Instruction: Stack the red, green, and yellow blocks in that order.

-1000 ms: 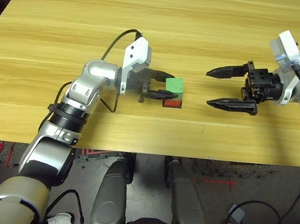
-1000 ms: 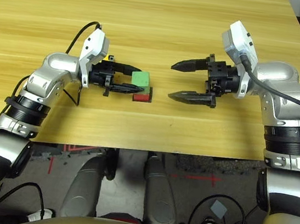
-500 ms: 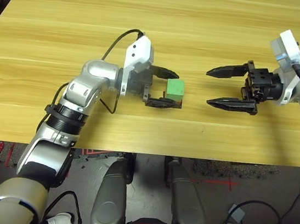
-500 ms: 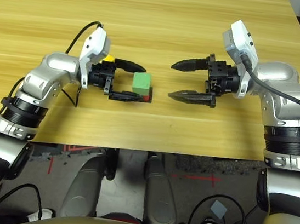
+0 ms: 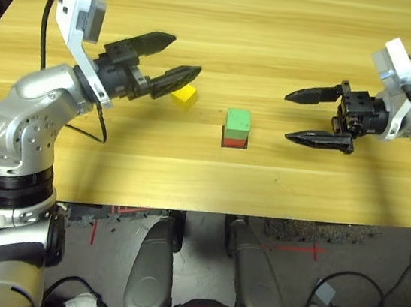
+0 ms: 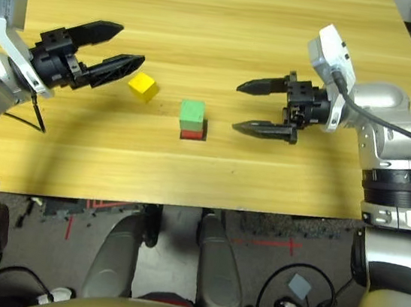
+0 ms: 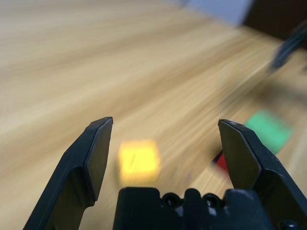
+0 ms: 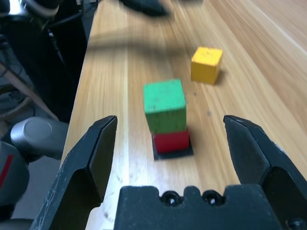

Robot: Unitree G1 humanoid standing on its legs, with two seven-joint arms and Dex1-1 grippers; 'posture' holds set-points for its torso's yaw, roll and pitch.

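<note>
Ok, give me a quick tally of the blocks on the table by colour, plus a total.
Red block: 1, on the black patch, under the green one
Green block: 1, on top of the red
Yellow block: 1, alone on the table, apart from the stack
Total: 3 blocks

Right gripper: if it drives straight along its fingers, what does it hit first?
Probably the green block. The right gripper is open and points at the stack, green on the red block. It is held higher than the stack, so it may pass over.
</note>
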